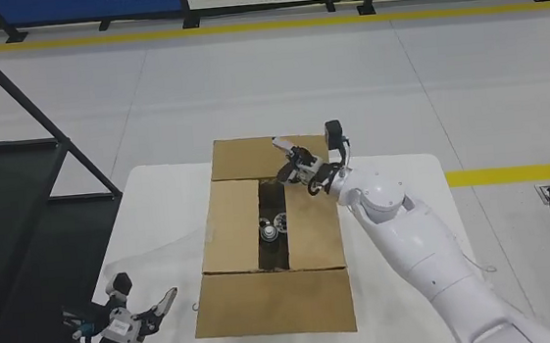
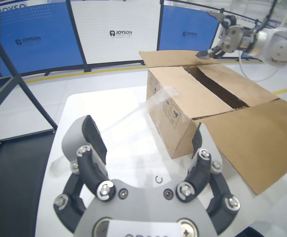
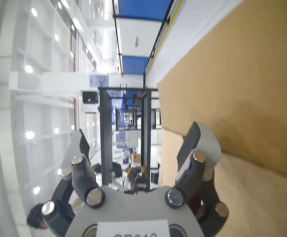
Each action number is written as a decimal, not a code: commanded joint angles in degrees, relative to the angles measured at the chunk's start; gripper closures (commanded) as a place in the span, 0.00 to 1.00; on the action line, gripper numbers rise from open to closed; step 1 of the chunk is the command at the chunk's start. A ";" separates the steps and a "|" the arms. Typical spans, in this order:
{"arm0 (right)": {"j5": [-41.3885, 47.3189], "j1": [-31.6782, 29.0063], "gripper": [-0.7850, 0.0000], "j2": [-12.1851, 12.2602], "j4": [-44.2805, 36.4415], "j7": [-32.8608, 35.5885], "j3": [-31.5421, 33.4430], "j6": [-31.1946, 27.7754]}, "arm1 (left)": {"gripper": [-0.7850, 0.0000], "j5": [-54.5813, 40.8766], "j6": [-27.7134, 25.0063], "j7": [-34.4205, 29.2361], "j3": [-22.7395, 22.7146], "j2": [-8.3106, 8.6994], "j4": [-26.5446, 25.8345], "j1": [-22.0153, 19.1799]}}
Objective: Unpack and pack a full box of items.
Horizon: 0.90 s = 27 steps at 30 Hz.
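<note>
Now box [image 1: 235, 224] half-open — right jaws wide at far flap [image 1: 244, 158]; left jaws wide, well apart.

Item 1: brown corrugated cardboard box [image 1: 230, 225], which I find upright in the middle of the white table [image 1: 161, 221]. End flaps, far and near, are folded outward. The two long flaps lie nearly closed, leaving a narrow dark slot along the top. A strip of clear tape [image 2: 157, 101] trails loose from one side wall.
Item 2: small pale rounded item [image 1: 272, 233], which I see inside through the slot; I cannot tell its kind.
</note>
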 commanded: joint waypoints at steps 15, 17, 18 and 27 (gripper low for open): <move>-5.75 -7.15 0.00 2.72 -13.23 8.61 2.21 7.88 | 0.00 -1.19 0.73 -1.01 -0.09 -0.07 0.14 -0.34; -6.65 -7.12 0.00 2.58 -13.41 8.63 1.32 8.50 | 0.00 -1.31 1.14 -1.17 -0.08 -0.12 0.17 -0.57; -7.11 -7.01 0.00 2.46 -13.27 8.12 0.89 8.58 | 0.00 -1.42 1.29 -1.24 -0.10 -0.14 0.18 -0.65; -11.17 -3.32 0.00 0.01 -8.38 2.24 -5.51 10.25 | 0.00 -1.17 1.48 -1.25 -0.47 -0.24 -0.24 -0.48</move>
